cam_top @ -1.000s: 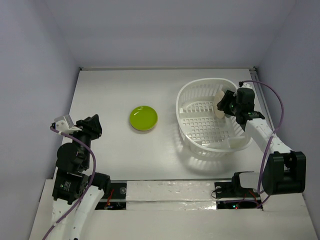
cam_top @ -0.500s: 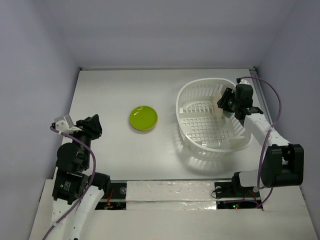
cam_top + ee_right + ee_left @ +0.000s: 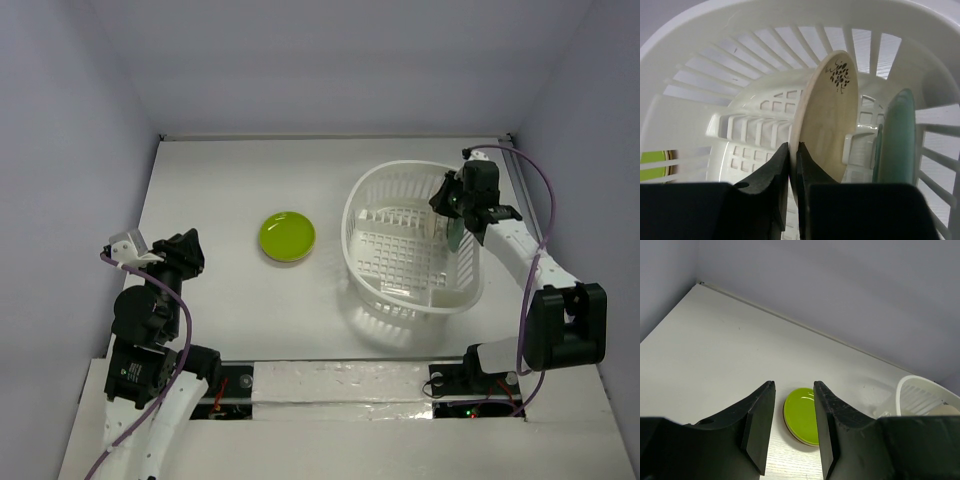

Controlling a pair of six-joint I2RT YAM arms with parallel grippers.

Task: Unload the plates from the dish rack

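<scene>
White table [image 3: 220, 170] boxed by pale lilac walls [image 3: 330, 60]. At 3 o'clock sits the dish rack [image 3: 347, 240], white slotted plastic. Near its 2 o'clock rim the right gripper [image 3: 791, 160] pinches the cream plate [image 3: 825, 125], which stands on edge just beside the teal plate [image 3: 897, 140]. The lime green plate [image 3: 287, 237] lies flat on the table, at 9 o'clock from the rack. The left gripper [image 3: 793, 390], at 8 o'clock, has its jaws apart and holds nothing.

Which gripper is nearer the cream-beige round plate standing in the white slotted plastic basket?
Right: right gripper pinches the cream-beige plate; left gripper hovers far across the table.
</scene>
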